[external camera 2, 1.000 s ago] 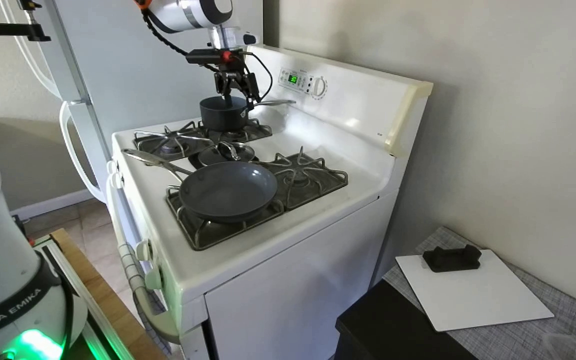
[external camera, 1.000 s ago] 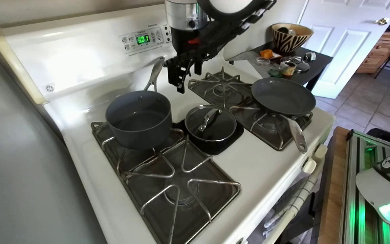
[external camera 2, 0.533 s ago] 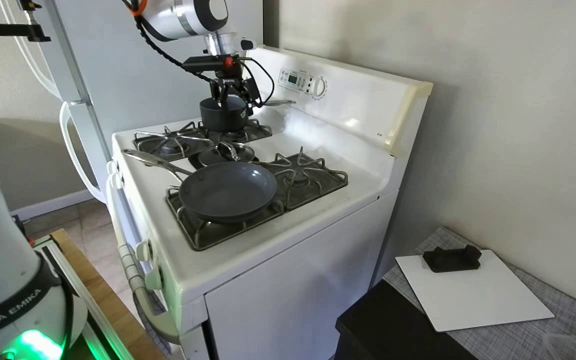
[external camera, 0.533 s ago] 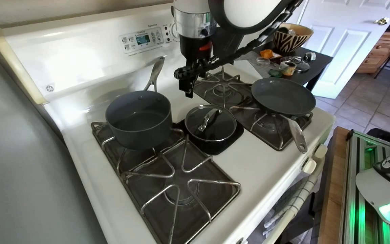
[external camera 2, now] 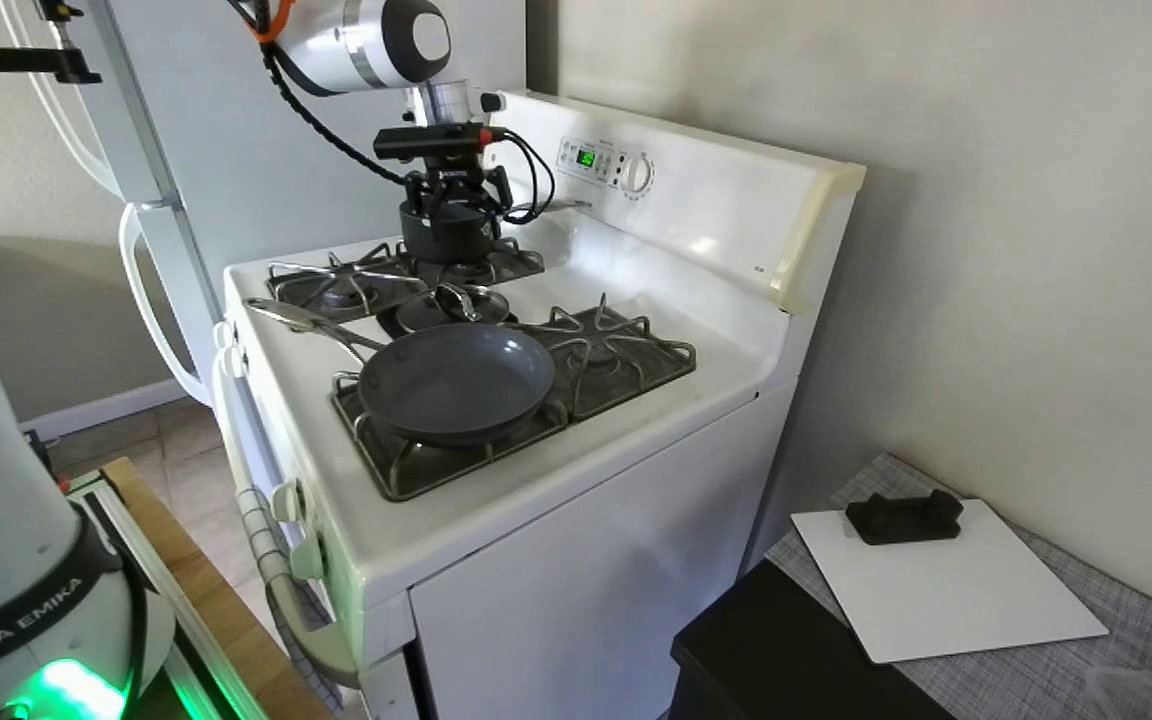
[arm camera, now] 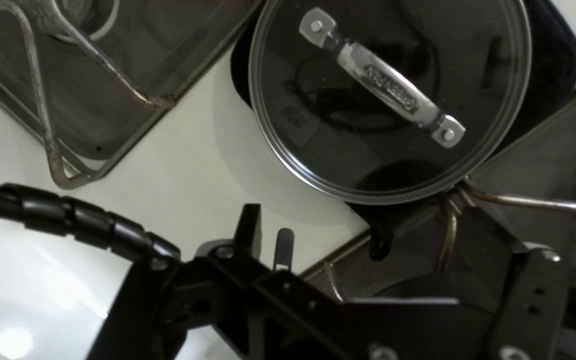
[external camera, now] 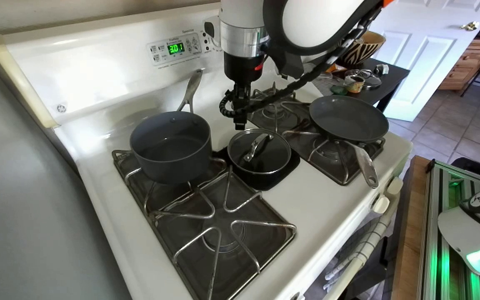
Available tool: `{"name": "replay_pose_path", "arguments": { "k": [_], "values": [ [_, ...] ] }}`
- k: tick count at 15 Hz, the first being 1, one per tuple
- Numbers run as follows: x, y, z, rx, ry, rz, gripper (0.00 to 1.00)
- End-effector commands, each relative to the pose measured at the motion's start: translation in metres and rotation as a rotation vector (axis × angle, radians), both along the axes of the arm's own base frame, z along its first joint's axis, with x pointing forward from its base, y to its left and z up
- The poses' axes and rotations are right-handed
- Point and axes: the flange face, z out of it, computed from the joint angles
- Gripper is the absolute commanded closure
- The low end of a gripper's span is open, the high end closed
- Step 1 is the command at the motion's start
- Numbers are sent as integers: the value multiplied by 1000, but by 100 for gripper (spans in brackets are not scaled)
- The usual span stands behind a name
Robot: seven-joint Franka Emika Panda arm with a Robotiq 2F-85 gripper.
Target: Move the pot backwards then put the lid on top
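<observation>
Pot (external camera: pixel 171 146) on back burner (external camera: pixel 169 196), likely where wanted; lid (external camera: pixel 270 156) just beside, handle (arm camera: pixel 388 82) up, seemingly ready for pinching; jaws spread, holding nothing.

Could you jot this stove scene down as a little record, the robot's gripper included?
Pot: on a back burner, uncovered, handle toward the control panel
Lid: on a dark base, handle up
Frying pan: on a front burner, handle toward the front of the stove
Gripper: above the stove near the lid, open, holding nothing
Clock: 3:01 in green
Towel: over the oven door handle
Still to do: cover the pot
</observation>
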Motion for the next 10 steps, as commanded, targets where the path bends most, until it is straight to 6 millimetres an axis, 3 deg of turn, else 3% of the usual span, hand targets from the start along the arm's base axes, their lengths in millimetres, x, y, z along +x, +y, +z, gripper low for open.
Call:
{"name": "replay_pose_path", "arguments": {
  "k": [1,8,10],
  "values": [
    [-21,-12,-14,37,18,192,0],
    [-43,-18,-35,41,103,405,0],
    [-46,-15,-41,28,112,442,5]
  ]
}}
